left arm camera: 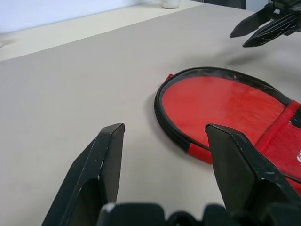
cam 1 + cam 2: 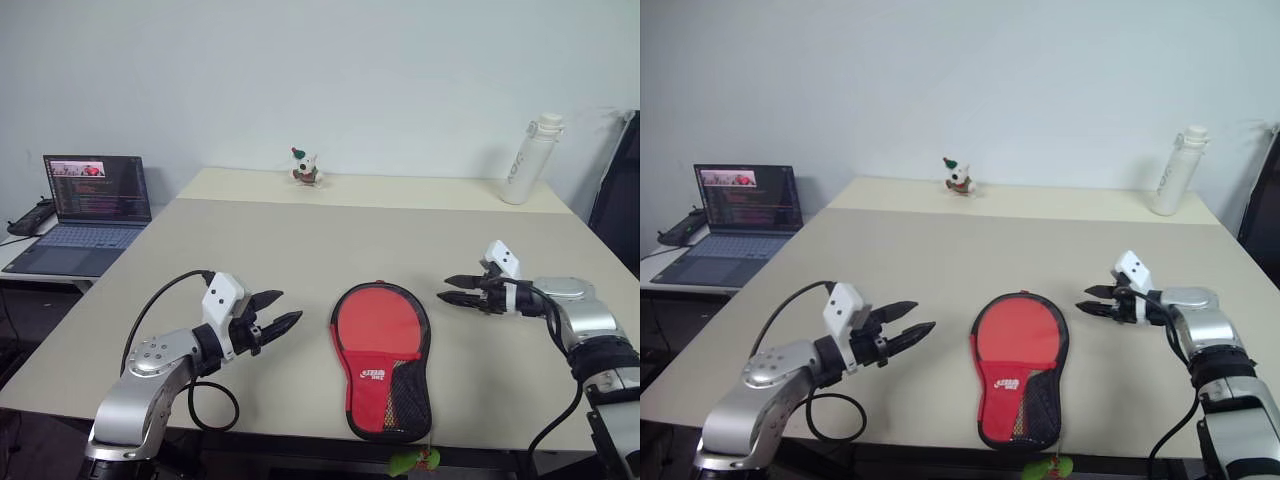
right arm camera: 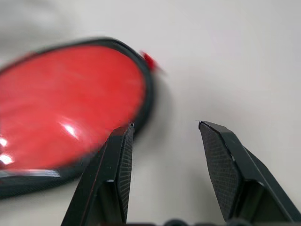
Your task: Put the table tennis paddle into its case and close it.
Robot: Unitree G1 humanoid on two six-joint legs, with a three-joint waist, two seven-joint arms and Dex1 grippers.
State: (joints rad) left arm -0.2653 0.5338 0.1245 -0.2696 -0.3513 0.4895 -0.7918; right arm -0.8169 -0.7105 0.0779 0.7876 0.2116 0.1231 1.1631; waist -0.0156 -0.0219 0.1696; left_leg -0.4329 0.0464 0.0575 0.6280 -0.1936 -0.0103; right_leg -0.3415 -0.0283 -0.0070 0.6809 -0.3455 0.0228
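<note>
The case (image 2: 381,355) lies flat on the beige table (image 2: 300,250) near its front edge, red side up, with a white logo and black mesh at the handle end. A black rim rings its round red end (image 1: 225,101). The table tennis paddle is hidden; something tan behind the mesh is too unclear to name. My left gripper (image 2: 288,308) hovers open and empty left of the case, pointing at it. On the case's right, my right gripper (image 2: 444,289) is open and empty too, its tips close to the round end (image 3: 66,103).
A small green and red thing (image 2: 415,462) hangs at the table's front edge below the case. At the far edge stand a small figurine (image 2: 306,167) and a white bottle (image 2: 530,158). An open laptop (image 2: 95,200) sits on a side table to the left.
</note>
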